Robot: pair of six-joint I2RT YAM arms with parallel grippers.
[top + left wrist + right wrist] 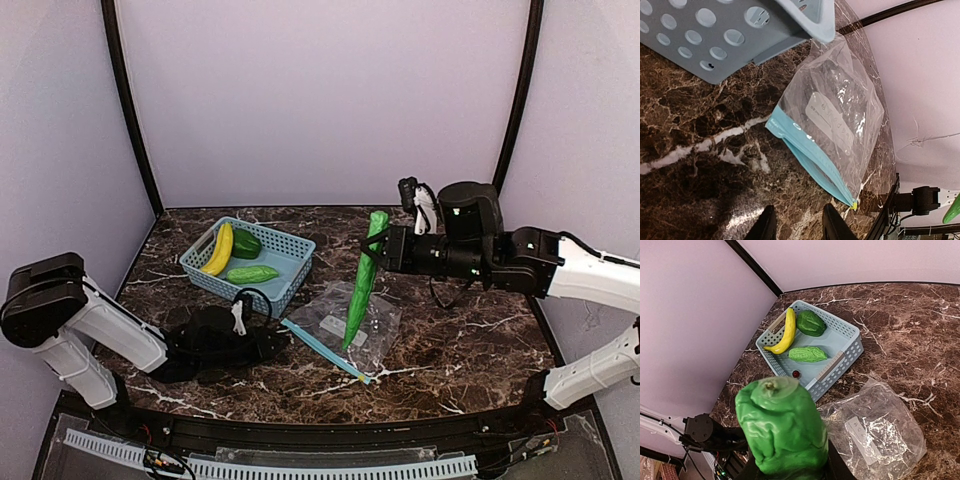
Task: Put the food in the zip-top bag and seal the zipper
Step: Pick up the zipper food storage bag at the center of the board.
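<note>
Noted the right gripper (380,245) (790,467) closed on a long, bumpy, bright-green plastic cucumber-like piece (362,285) (782,430), gripped near its upper, stalk end, with the jaws pressed against its sides. Saw that piece leaning, lower tip down over the small clear crinkly zip-top bag (378,325) (885,425). Could not tell whether tip and plastic touched.

Found the bag lying flat on the dark brown, white-veined marble table (450,340), white label patch (830,122) (860,435) facing up. Traced the thin light-blue zipper strip (325,350) (810,160) along the bag's edge nearest the left arm, running slantwise to a small yellow end.

Saw the left gripper (280,340) (797,227) low over the table, just beside the strip's end nearest the basket and not touching it. Made out its two dark fingers (765,227) standing partly apart, with only bare marble between them and nothing held.

Located the light-blue slotted plastic basket (290,262) (715,40) (840,360) just behind the bag. Counted four pieces in it: a yellow plastic banana (219,250) (785,332), a dark green bell pepper (246,243) (811,323) beside the banana, a shorter green bumpy piece (252,273) (807,354) lying nearer the bag, and a small red round piece.
</note>
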